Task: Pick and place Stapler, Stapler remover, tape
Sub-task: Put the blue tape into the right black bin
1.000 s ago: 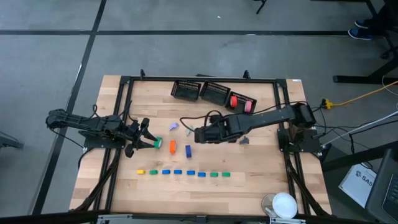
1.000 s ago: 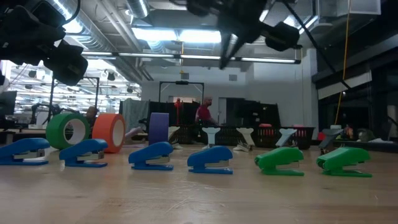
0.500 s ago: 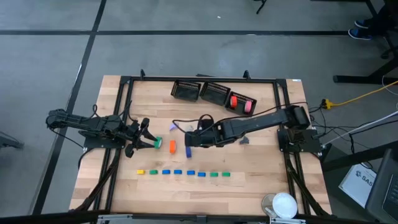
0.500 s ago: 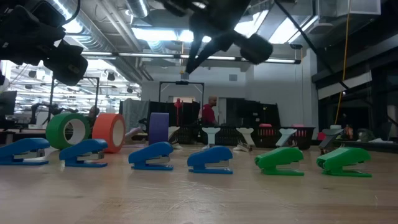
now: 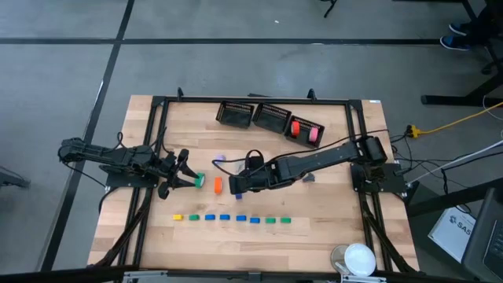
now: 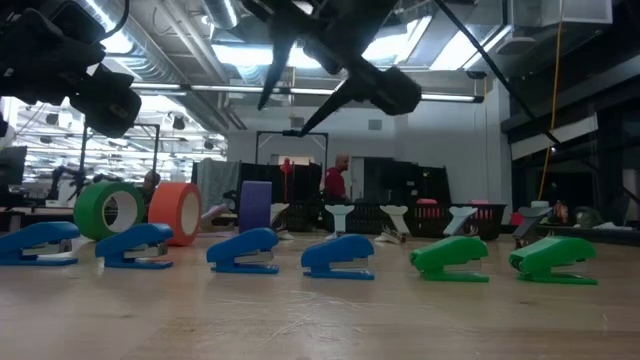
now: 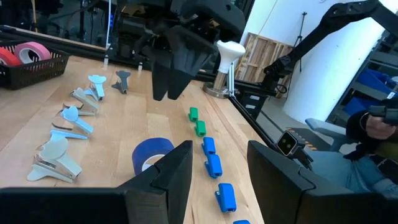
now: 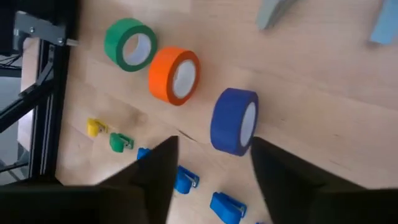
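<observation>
Right gripper (image 6: pixel 284 115) hangs over the blue tape roll (image 8: pixel 233 121), fingers spread wide and empty. The roll stands on edge on the bench, just beside the orange tape roll (image 8: pixel 175 75). Judgement: descend straight, one finger on each flat face, clear of the orange roll, then close. Left gripper (image 5: pixel 185 174) waits beyond the orange roll's far side, fingers apart and empty. From above, the arm covers the blue roll; the fingers' height above it cannot be told.

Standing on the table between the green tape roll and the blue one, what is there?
The orange tape roll stands upright between the green roll and the blue roll. The right wrist view shows it best, the low view too.
</observation>
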`<move>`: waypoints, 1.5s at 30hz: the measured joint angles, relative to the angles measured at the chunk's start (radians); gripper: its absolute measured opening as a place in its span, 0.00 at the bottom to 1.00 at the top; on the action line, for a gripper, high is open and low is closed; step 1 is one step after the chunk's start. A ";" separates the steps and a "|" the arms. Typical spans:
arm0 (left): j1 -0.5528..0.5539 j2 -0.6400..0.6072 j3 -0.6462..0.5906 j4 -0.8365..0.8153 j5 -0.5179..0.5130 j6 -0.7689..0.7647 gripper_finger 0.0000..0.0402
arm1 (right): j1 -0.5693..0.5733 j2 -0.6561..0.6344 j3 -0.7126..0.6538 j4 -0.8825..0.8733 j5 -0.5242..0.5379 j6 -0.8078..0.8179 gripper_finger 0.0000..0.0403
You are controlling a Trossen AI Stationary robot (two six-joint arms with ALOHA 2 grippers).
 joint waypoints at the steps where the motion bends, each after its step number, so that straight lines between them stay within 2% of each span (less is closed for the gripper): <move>1: 0.000 0.000 0.000 0.000 0.000 0.000 0.37 | -0.001 0.006 0.000 0.005 0.001 -0.006 0.59; 5: 0.000 0.000 0.000 0.000 0.000 0.000 0.37 | -0.002 0.045 -0.001 0.025 0.003 -0.010 0.71; 8: 0.000 0.000 0.000 0.000 0.000 0.000 0.37 | -0.001 0.080 -0.001 0.050 -0.009 -0.004 0.74; 22: 0.000 0.000 0.000 0.000 0.000 0.000 0.37 | -0.001 0.138 0.000 0.124 -0.032 -0.004 0.74; 35: 0.000 0.000 0.000 0.000 0.000 0.000 0.37 | -0.004 0.172 0.000 0.092 -0.032 -0.001 0.74; 40: 0.000 0.000 0.000 0.000 0.000 0.000 0.37 | -0.004 0.172 0.000 0.058 -0.032 0.021 0.70; 45: 0.000 0.000 0.000 0.000 0.000 0.000 0.37 | -0.004 0.172 0.000 0.063 -0.032 0.038 0.58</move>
